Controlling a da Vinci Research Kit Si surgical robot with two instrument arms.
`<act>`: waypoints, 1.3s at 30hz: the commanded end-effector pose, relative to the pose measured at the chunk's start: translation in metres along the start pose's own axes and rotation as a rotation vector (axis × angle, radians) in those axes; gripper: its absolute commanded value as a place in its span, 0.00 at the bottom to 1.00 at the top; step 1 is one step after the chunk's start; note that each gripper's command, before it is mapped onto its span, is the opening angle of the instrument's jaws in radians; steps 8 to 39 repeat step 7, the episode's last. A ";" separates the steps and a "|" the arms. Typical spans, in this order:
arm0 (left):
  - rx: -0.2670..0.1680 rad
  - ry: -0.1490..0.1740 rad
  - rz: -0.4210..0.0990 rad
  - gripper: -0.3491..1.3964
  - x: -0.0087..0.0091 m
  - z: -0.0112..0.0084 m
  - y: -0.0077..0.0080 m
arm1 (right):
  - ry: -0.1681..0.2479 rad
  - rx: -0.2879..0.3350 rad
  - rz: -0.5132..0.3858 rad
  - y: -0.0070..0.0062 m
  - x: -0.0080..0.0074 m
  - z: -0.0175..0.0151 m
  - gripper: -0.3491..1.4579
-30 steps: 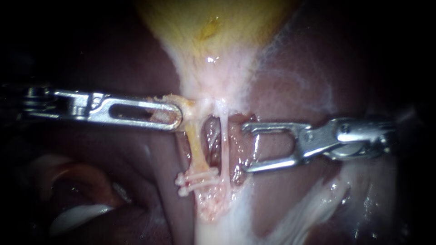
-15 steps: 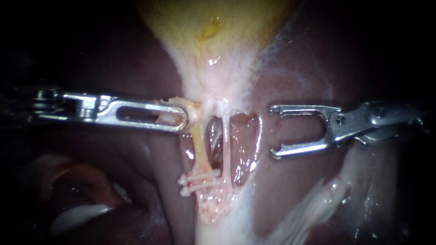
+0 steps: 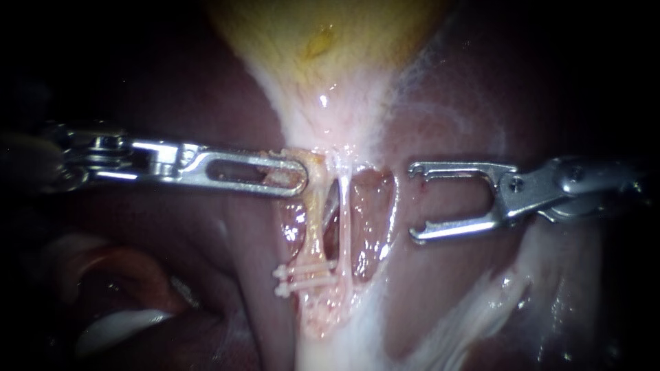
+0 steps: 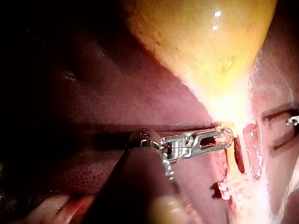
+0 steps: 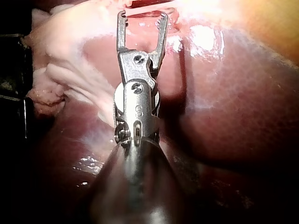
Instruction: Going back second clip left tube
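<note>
Backed off the left tube (image 3: 313, 228), my right instrument (image 3: 414, 201) sat open, empty: retreat looked done.
Left instrument (image 3: 300, 180) slid inward, clamping tissue (image 3: 315, 163).

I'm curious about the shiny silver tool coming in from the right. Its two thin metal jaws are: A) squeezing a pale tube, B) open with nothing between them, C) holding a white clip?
B: the silver right instrument shows a wide gap between its jaws, nothing gripped.

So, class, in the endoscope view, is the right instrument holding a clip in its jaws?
No, the right instrument has open jaws with only bare liver showing in the gap between them.
</note>
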State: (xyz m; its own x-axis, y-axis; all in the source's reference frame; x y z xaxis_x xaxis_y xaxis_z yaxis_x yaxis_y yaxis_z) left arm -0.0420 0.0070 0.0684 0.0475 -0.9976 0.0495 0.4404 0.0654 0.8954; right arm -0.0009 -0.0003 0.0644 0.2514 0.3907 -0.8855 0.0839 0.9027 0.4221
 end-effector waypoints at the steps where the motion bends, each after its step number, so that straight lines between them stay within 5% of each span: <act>1: 0.000 0.001 0.000 0.00 0.0000 0.0000 0.0000 | 0.000 0.000 0.000 0.0000 0.0001 0.0000 0.47; 39: -0.002 0.002 0.000 0.00 0.0001 0.0000 0.0000 | 0.000 0.000 0.000 0.0000 0.0001 0.0000 0.47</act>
